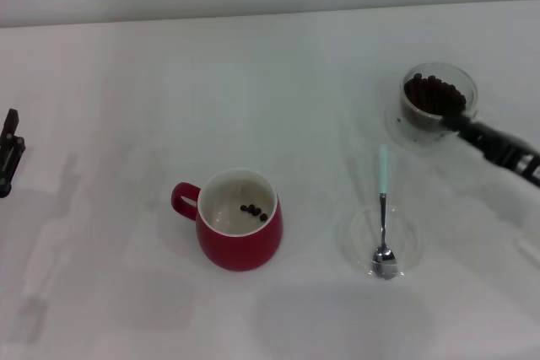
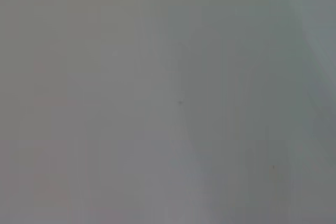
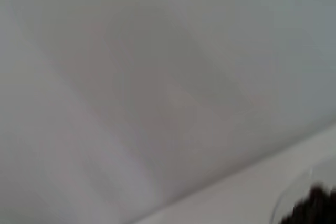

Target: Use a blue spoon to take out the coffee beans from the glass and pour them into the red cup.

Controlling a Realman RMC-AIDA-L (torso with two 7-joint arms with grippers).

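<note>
R gripper (image 1: 463,120) touching glass (image 1: 438,99) rim

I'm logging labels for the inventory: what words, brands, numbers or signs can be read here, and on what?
None: no text shows on the bellied red cup, the clear glass of coffee beans, the light-blue-handled metal spoon, or the white table.

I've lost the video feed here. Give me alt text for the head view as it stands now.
On a white table, the right claw is at the handle side of the glass heaped with coffee beans, far right. The blue spoon lies with its bowl on a flat clear dish, right of the red cup holding a few beans. The left claw sits at the left edge.
</note>
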